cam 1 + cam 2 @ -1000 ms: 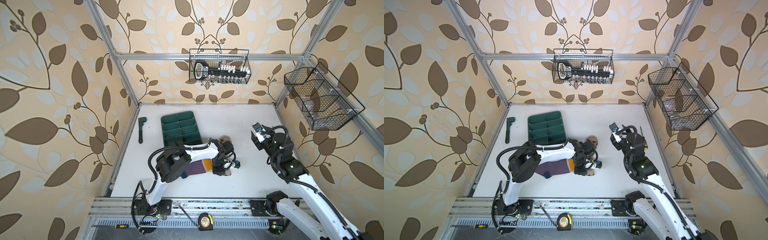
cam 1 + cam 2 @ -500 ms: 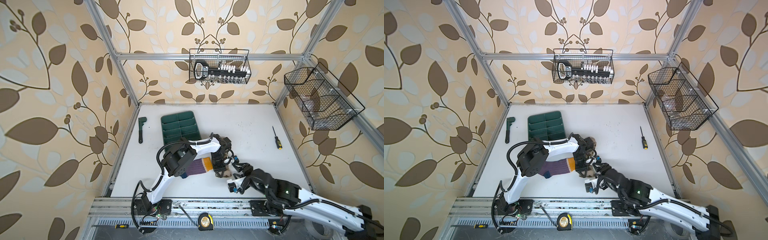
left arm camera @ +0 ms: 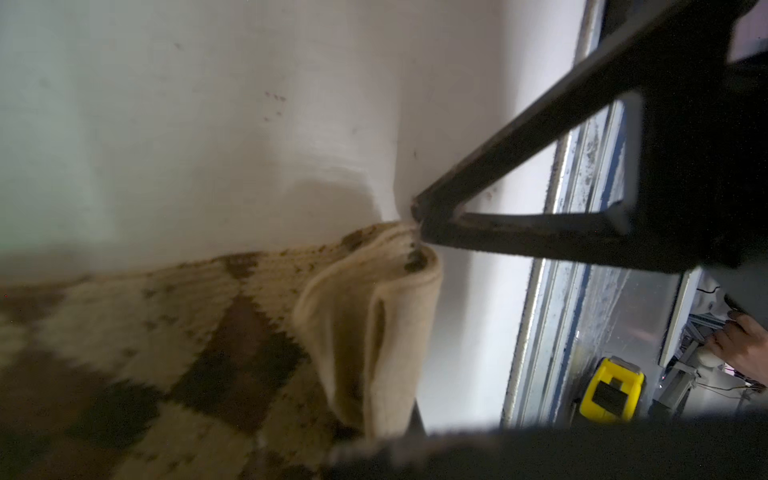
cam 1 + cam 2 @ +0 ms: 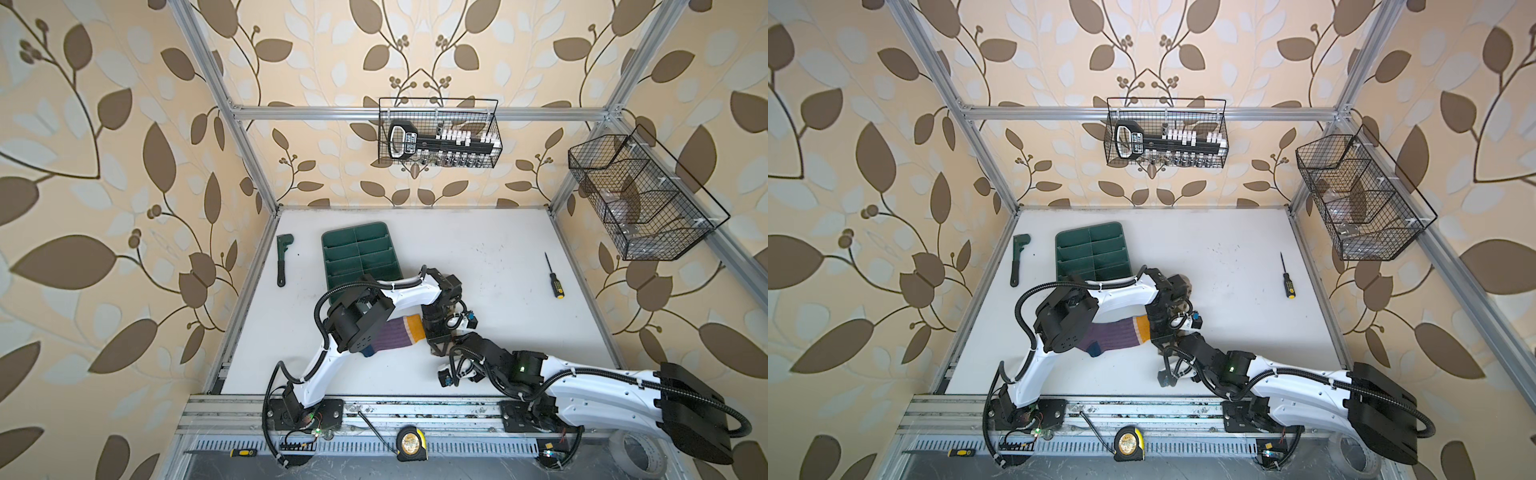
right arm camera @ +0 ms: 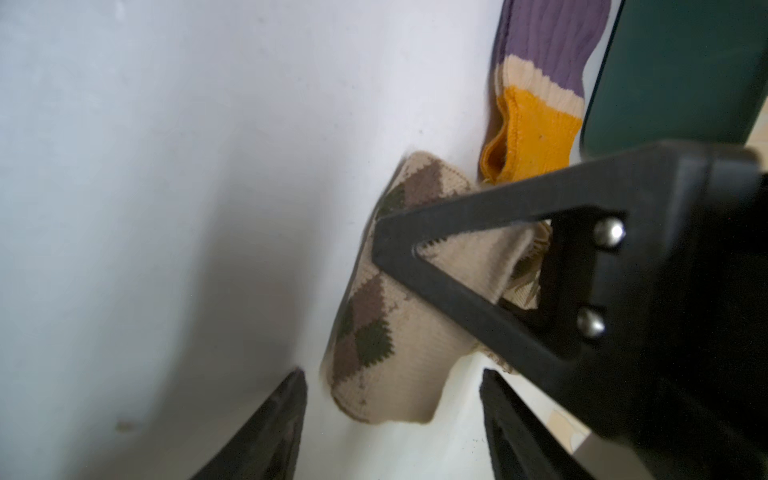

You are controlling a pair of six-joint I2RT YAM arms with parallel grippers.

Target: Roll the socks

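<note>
The purple ribbed sock [image 4: 395, 336] with a yellow cuff [image 5: 536, 133] lies flat at the front middle, partly under the left arm. The tan-and-brown argyle sock [image 5: 374, 332] lies bunched beside that cuff and is mostly hidden under both wrists in both top views. My left gripper [image 4: 438, 347] is shut on the argyle sock [image 3: 232, 332], pinning a fold of it to the table. My right gripper [image 5: 392, 399] stands open just short of the sock's free end, with nothing between its fingers. One right fingertip [image 3: 419, 212] touches the sock's edge.
A green compartment tray [image 4: 355, 226] sits just behind the left arm. A wrench [image 4: 282, 259] lies at the left wall and a screwdriver [image 4: 552, 276] at the right. The front rail with a yellow tape measure [image 4: 411, 442] runs close behind the right wrist.
The right arm has swung from the back right down to the front middle, beside the left gripper, with its jaws opening wider. The left gripper has kept its hold on the argyle sock.
</note>
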